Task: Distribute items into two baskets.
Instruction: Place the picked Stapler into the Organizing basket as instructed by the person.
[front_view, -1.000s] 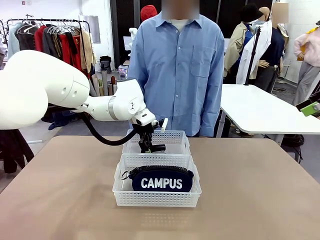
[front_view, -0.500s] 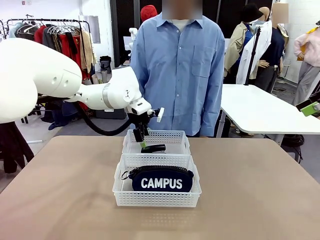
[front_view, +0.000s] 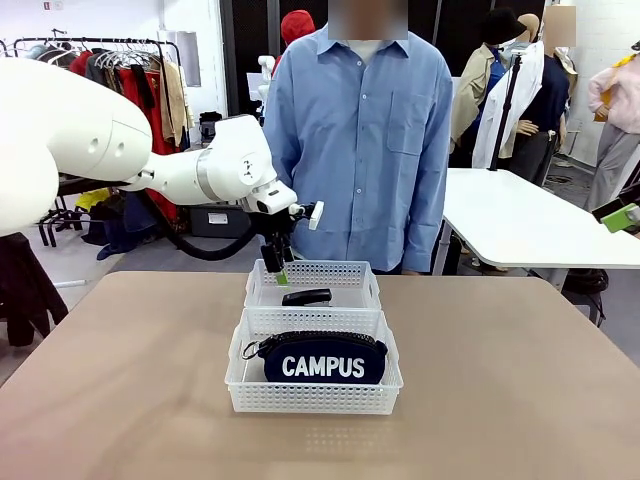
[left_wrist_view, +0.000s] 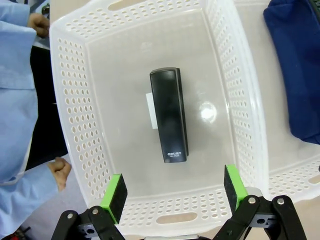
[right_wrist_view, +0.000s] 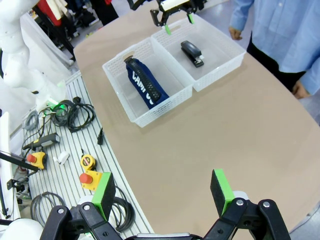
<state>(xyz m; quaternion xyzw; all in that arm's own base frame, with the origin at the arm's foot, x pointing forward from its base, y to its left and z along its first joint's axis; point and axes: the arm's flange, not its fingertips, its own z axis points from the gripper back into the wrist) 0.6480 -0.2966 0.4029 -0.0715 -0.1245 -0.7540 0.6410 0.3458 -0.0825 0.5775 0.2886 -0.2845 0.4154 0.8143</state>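
Front view: the left gripper (front_view: 277, 262) hangs above the far basket (front_view: 312, 271), clear of its rim, jaws spread and empty. Directly below and slightly to the gripper's right, the black stapler (front_view: 306, 297) lies flat on the floor of that basket, untouched. On the robot's side of the gripper, the near basket (front_view: 313, 393) butts against the far one, long wall to long wall; the navy "CAMPUS" pouch (front_view: 322, 359) fills most of its length. A person in a blue shirt (front_view: 360, 130) stands just beyond the gripper at the far table edge. Left wrist view: between the green pads (left_wrist_view: 114, 193) the stapler (left_wrist_view: 169, 121) lies lengthwise near the basket's middle, with bare floor on all four sides and the perforated wall (left_wrist_view: 76, 117) well apart from it; the pouch (left_wrist_view: 297, 65) shows past the dividing walls on one side, and the person's hands (left_wrist_view: 59, 170) lie outside the opposite wall. Right wrist view: the right gripper (right_wrist_view: 165, 191) is also spread and empty, poised over bare tabletop (right_wrist_view: 240, 127) near the table's edge, well apart from both baskets (right_wrist_view: 125, 102); open table surface lies around them except at the far edge.
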